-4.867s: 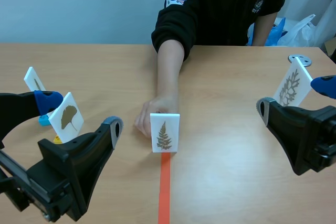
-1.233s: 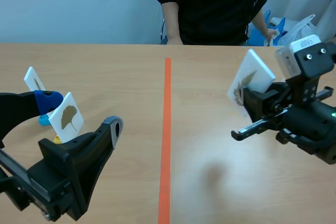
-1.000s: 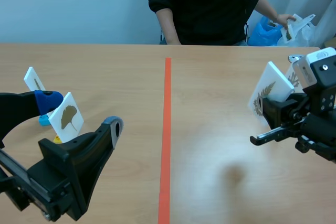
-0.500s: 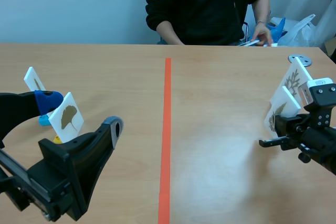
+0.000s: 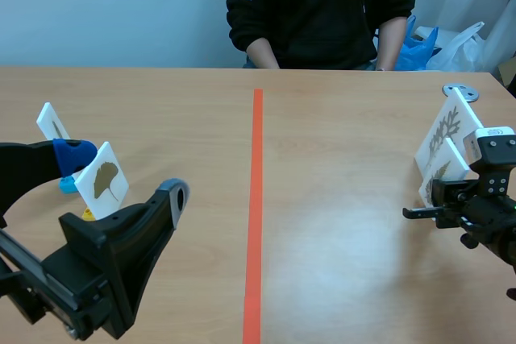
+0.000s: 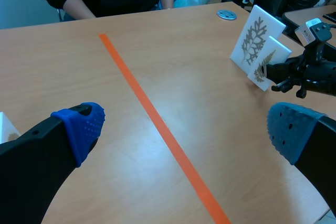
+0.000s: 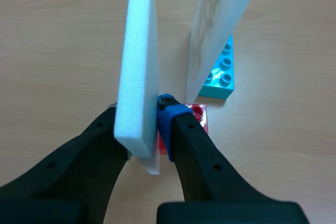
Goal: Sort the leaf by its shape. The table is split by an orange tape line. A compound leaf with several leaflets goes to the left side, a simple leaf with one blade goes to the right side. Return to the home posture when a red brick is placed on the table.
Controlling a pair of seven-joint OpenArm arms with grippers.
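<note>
Light wooden table [image 5: 339, 231], one orange tape line [image 5: 255, 199] down its middle; pale blue wall [image 5: 113, 6]; person [image 5: 322, 6] in black seated opposite. My right gripper [image 7: 139, 114]: clamped on leaf card [image 7: 137, 51], right side, just beside a taller card [image 7: 215, 30]. My left gripper [image 6: 184, 127]: fingers spread wide, left side

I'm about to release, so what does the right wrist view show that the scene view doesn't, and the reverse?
Right wrist only: the red studded block at the foot of the held white foam card, and the turquoise studded block below the taller white card. Scene only: the brown leaf prints, the orange tape line. Both: the right gripper, fingers shut on the held card.
</note>
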